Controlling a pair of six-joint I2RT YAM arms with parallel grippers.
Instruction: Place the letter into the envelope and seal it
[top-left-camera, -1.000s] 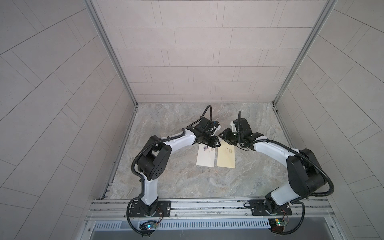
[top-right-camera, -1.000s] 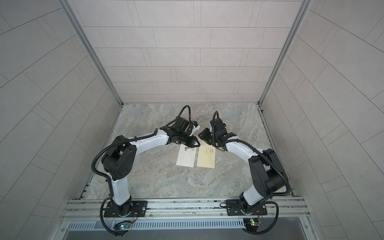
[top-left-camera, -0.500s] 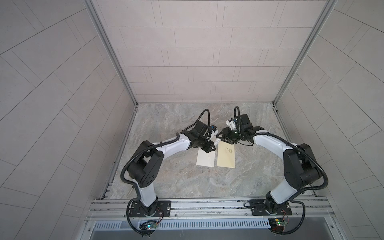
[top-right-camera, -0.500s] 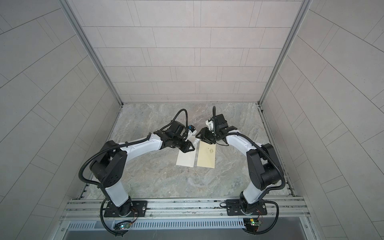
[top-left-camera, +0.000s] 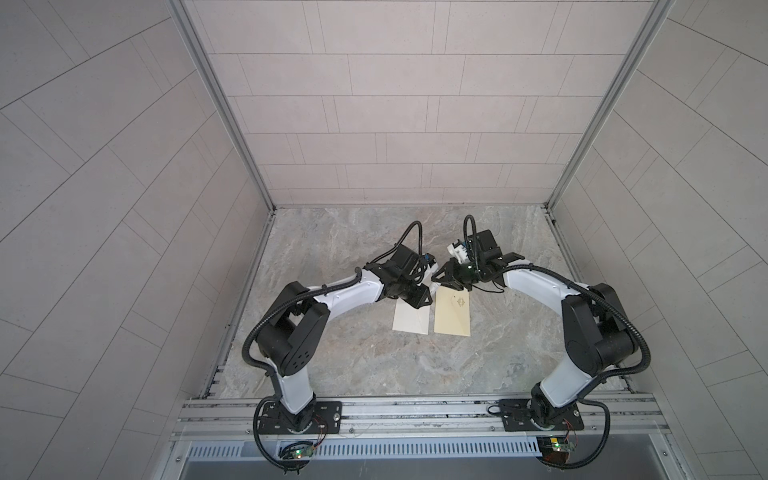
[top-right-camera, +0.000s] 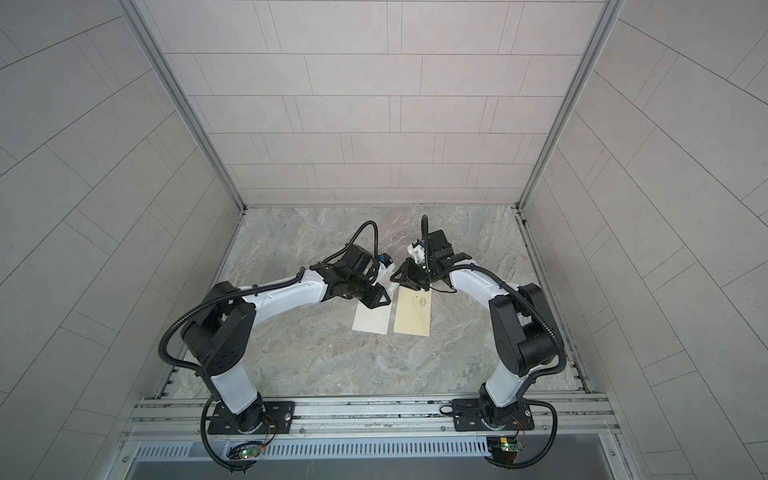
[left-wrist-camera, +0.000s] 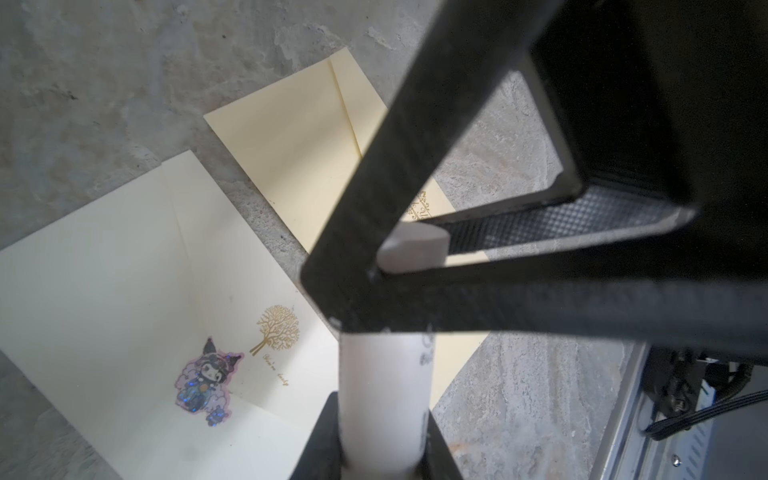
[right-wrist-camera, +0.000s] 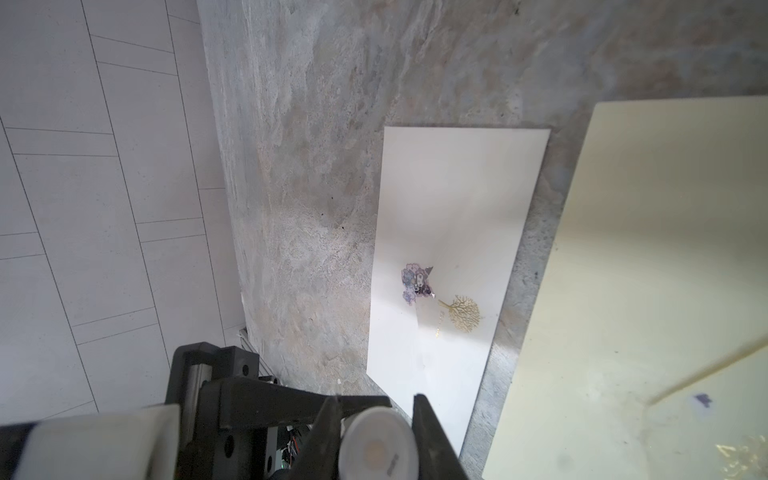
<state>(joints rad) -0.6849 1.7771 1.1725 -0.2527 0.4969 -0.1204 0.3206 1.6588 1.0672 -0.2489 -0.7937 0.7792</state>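
Observation:
A pale envelope (top-left-camera: 411, 322) (left-wrist-camera: 124, 291) (right-wrist-camera: 453, 216) with flap creases, a cartoon sticker and a gold tree lies flat mid-table. Just right of it lies a cream paper piece (top-left-camera: 453, 316) (top-right-camera: 413, 316) (left-wrist-camera: 291, 141) (right-wrist-camera: 648, 270) with a gold emblem and a diagonal crease. The letter does not show as a separate sheet. My left gripper (top-left-camera: 422, 301) (top-right-camera: 380, 299) (left-wrist-camera: 380, 440) is shut on a white tube (left-wrist-camera: 382, 395), above the pale envelope's far end. My right gripper (top-left-camera: 442, 278) (top-right-camera: 403, 276) (right-wrist-camera: 375, 411) faces it, its fingers against the tube's round end (right-wrist-camera: 376, 449).
The marble tabletop (top-left-camera: 374, 365) is walled by tiled panels on three sides. A metal rail (top-left-camera: 415, 411) carrying both arm bases runs along the near edge. Both wrists meet over the far ends of the two paper pieces.
My left gripper has come nearer and lower with the tube. My right gripper has swung in toward it, and its jaws have narrowed onto the tube's end.

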